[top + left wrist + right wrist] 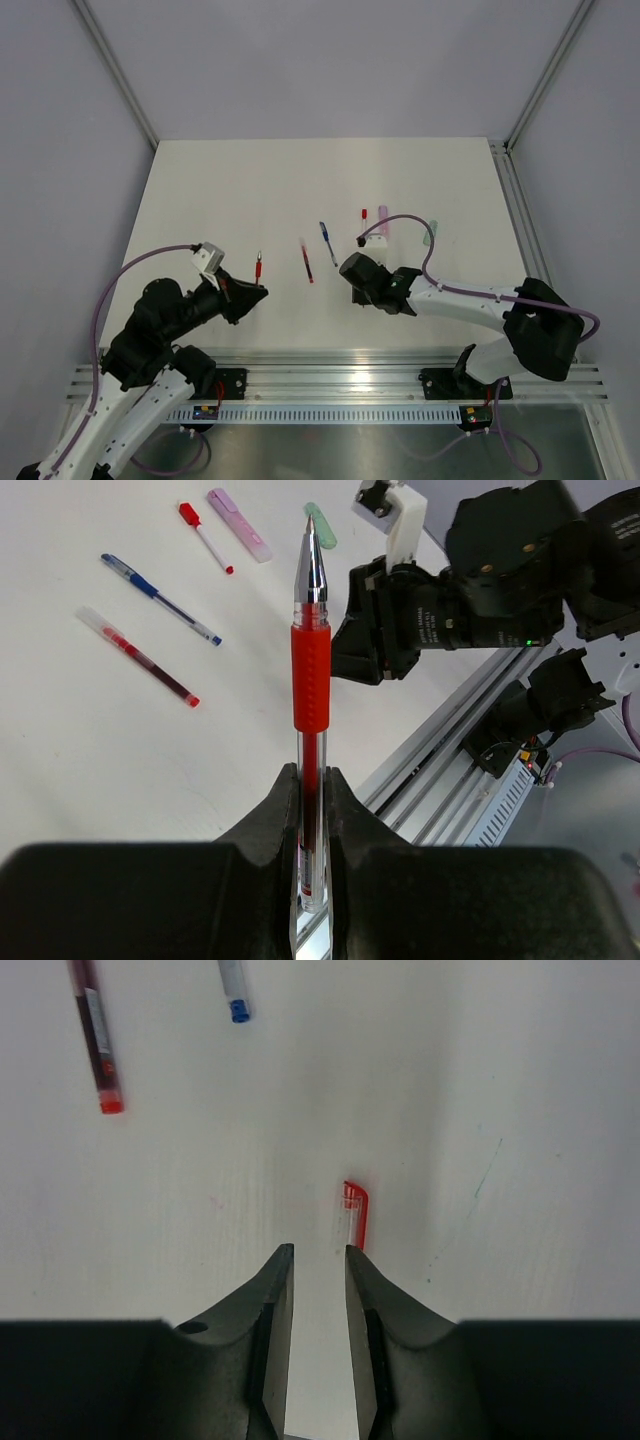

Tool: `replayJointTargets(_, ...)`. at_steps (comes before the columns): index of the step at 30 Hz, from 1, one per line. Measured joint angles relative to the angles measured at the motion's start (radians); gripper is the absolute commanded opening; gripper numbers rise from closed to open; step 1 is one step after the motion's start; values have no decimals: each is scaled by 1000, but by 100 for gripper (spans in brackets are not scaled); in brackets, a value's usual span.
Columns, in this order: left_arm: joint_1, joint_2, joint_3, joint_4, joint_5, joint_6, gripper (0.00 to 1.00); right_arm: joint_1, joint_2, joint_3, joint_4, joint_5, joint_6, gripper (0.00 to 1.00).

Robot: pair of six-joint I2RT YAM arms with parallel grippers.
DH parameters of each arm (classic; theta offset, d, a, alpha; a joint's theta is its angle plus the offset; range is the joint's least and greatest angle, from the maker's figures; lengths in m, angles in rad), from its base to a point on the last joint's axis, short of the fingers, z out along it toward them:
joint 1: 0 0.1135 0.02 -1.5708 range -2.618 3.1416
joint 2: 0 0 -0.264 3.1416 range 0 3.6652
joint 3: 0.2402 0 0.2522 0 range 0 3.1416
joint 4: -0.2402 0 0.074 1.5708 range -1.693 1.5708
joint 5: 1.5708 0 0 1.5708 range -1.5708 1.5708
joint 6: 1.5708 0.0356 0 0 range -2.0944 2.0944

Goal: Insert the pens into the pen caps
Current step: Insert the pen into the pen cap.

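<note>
While my left gripper [311, 780] is clenched on the lower barrel of the red-grip pen [311, 670], the pen stands straight out past the fingertips with its bare metal tip pointing away from the claw; in the top view it sits over the near left part of the table [220, 190]. My right gripper [316, 1260] hangs low over the table surface with its jaws released, only a narrow gap apart and nothing between them; the red cap [354, 1215] lies flat just beyond the tip of one finger, a little to the side of the gap, and I see no contact. Farther out lie a red pen [306, 260] and a blue pen [328, 243], near each other but apart; beyond those are a short red-capped pen [365, 215], a pink marker [383, 226] just beside it, and a green marker [433, 232] off toward the right edge; from the left wrist view, the right arm's claw shows just past the held pen.
</note>
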Motion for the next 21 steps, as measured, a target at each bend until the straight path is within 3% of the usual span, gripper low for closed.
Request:
replayJointTargets(9, 0, -19, 0, 0, 1, 0, 3, -21, 156, 47, -57, -1, -29, 32)
replayJointTargets(21, 1, -40, 0, 0, 1, 0, 4, -44, 205, 51, -43, -3, -39, 28)
